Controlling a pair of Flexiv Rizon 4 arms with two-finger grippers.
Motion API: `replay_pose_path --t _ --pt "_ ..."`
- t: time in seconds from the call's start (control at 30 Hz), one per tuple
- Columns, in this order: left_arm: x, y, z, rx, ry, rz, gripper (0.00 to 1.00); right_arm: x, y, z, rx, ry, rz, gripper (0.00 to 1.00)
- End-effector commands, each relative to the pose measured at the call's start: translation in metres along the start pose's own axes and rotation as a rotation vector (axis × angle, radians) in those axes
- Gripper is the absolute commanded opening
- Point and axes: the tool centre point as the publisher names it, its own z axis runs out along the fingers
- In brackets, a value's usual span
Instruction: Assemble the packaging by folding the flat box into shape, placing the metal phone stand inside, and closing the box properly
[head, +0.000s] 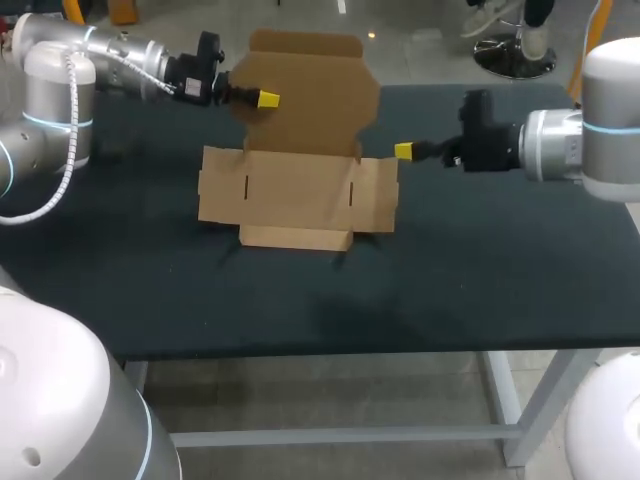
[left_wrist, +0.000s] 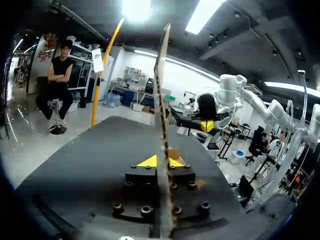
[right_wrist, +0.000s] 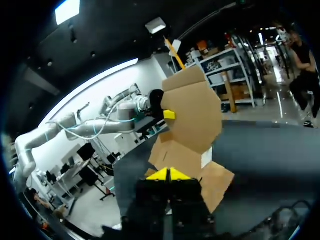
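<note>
1. The only task thing in view is one cardboard box (head: 300, 190) (right_wrist: 192, 110). It is plain brown corrugated board with a matte surface, and it is only partly folded.
2. Its low base is held up above the table (head: 480, 260), which has a dark, dull top. One wide flap spreads out on each side, and one short front flap hangs at the near edge.
3. One tall lid panel (head: 310, 95) (left_wrist: 161, 100) stands upright behind the base. Its upper corners are cut at an angle, and it has a small tab on top.
4. The base panel shows two narrow slits (head: 246, 187), one near each side.
5. The left gripper (head: 266, 99) (left_wrist: 161, 161) (right_wrist: 169, 114) is closed on the lid panel. In its own wrist view the thin board edge passes straight between the two yellow tips, and both of them press it.
6. The right gripper (head: 403, 150) (right_wrist: 170, 174) (left_wrist: 206, 125) has its two yellow tips almost together. The box is just ahead of them, with its side flap right by the tips. I cannot tell if they touch it.
</note>
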Motion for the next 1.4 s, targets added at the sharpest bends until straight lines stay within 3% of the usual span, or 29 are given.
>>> replay_pose_path --t 0.03,0.37,0.77,1.4 --pt "0.007 -0.002 0.000 0.019 -0.009 0.012 0.00 0.011 -0.001 0.004 0.013 -0.008 -0.042 0.00" --pt "0.041 -0.017 0.007 0.064 -0.032 0.072 0.00 0.036 -0.018 -0.004 -0.017 -0.021 -0.153 0.00" --pt "0.074 -0.034 0.011 0.092 -0.112 0.049 0.00 0.053 -0.039 -0.013 -0.035 -0.080 -0.216 0.00" --pt "0.123 -0.054 0.016 0.139 -0.162 -0.025 0.00 0.058 -0.054 -0.026 -0.045 -0.082 -0.281 0.00"
